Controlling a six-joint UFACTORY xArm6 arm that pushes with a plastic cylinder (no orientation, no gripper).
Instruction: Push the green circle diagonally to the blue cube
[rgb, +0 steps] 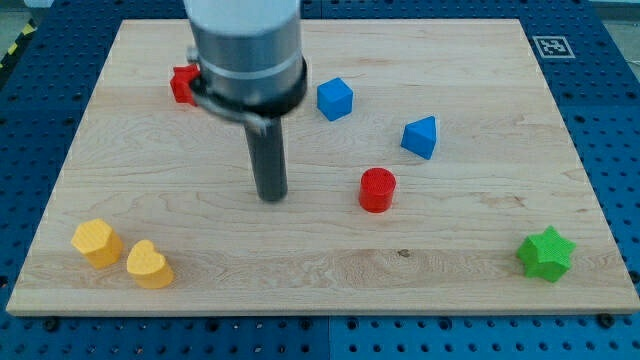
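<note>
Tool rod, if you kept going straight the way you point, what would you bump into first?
My tool points straight down, so my tip meets the wooden board first; it seems to touch it now. No block is under it: the red cylinder sits apart, toward the view's right.
</note>
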